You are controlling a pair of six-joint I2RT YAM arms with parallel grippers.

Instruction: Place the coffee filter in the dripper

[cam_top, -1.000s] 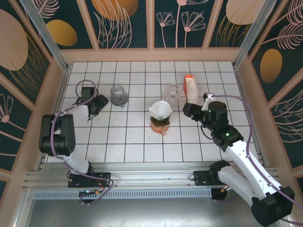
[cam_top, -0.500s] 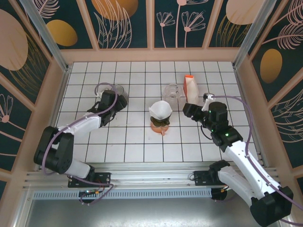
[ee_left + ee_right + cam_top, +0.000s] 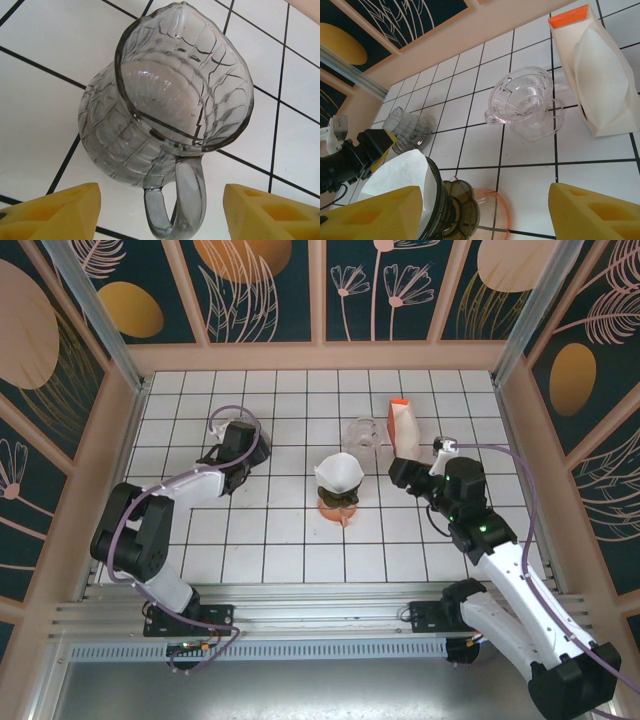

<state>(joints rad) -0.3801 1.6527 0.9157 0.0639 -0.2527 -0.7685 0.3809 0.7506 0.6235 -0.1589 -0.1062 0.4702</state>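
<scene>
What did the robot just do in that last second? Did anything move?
The left gripper swung in from the left to the glass pitcher, its open fingers now either side of the handle; nothing grabbed. The right gripper, the filter in its dripper and the clear dripper stayed put.

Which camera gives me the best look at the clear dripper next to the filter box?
Right wrist view: the clear dripper sits whole and close, ribbed cone and small handle plain, left of the filter box. The top external view shows the clear dripper small and glary, from above, beside that box.
</scene>
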